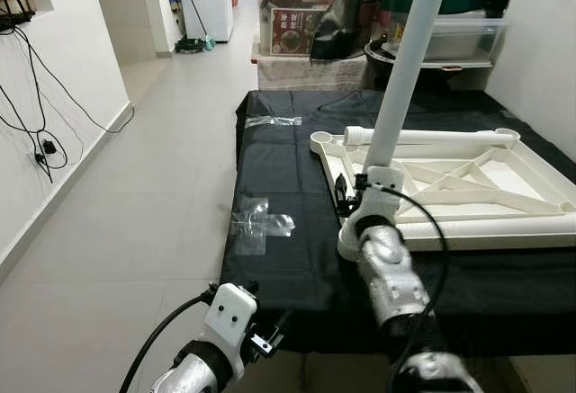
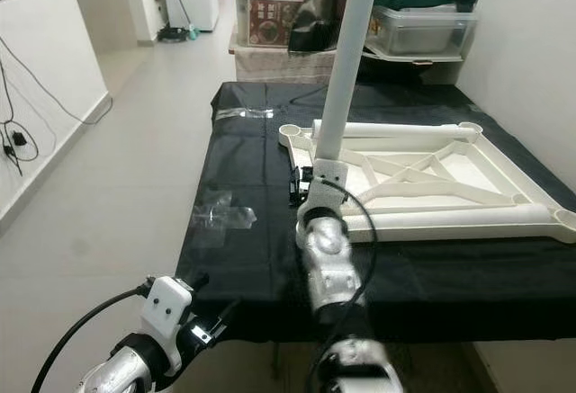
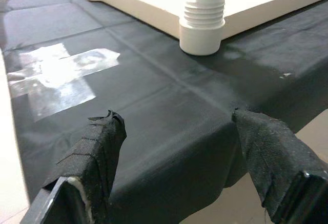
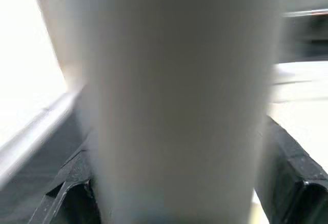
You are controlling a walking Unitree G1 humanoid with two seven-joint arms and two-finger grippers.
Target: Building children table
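Two pincers: one idle at the near left, one at work near the middle.
Left wall: white, with dark cables (image 1: 36, 132) hanging down it; pale tiled floor (image 1: 135, 213) running alongside the worktop.
Left pincer (image 3: 177, 147): spread wide and holding nothing, low at the near edge of the worktop (image 1: 279, 258); aimed across the black cover toward the threaded corner socket (image 3: 202, 29), probably parked clear so the other arm has room.
Tape patches (image 1: 256, 222): clear strips stuck on the black cover, left of the tabletop; seemingly there to pin the cover flat.
Right pincer (image 1: 357, 191): clamped on the lower end of the table leg (image 1: 405, 69), black fingers (image 4: 289, 178) on both sides of the tube.
Table leg: white tube, nearly upright with a slight lean to the right, its foot over the near left corner of the tabletop (image 1: 531, 222); held low most likely so the end can be steered into the socket and turned.
Seating: cannot tell whether the leg is threaded in or just resting on the socket.
Tabletop: white, lying upside down on the worktop, ribbed underside up so the corner sockets face upward.
Second leg (image 1: 432, 137): white tube lying across the far side of the tabletop, apparently waiting its turn.
Background: lidded storage boxes (image 1: 297, 11) and a green-lidded tub (image 1: 450, 6) beyond the worktop's far end.
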